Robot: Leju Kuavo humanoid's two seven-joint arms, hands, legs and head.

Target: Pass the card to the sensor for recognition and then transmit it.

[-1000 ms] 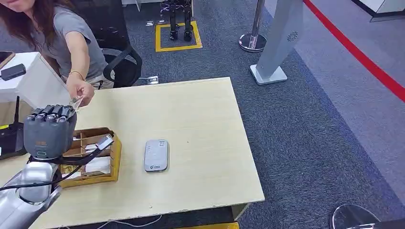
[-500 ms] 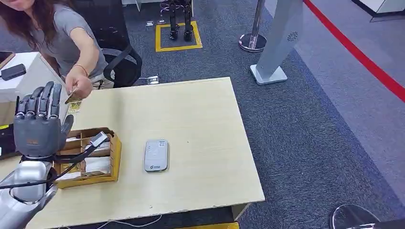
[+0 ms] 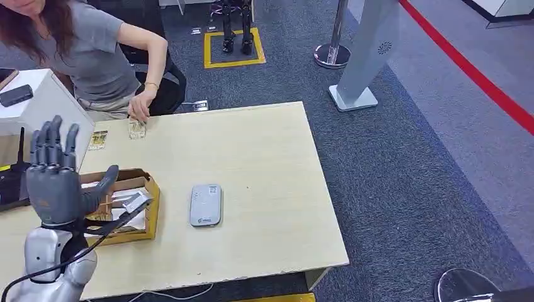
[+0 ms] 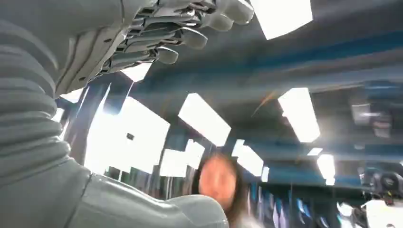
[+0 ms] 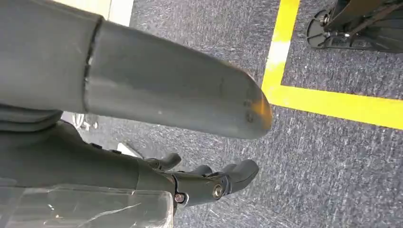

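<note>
A pale wooden rectangular table [image 3: 264, 163] stands on dark grey-blue carpet [image 3: 409, 189], and a yellow cardboard box with inner dividers [image 3: 135, 211] sits near its left edge. Beyond the far-left corner a person in a grey T-shirt [image 3: 94, 53] sits in a black office chair [image 3: 171, 88], one hand at the far edge. Past the far-right corner stand a slanted grey floor sign [image 3: 368, 53] and a chrome stanchion post [image 3: 335, 44], with a yellow square outline taped on the floor [image 3: 234, 45] and a red barrier belt [image 3: 469, 69].
</note>
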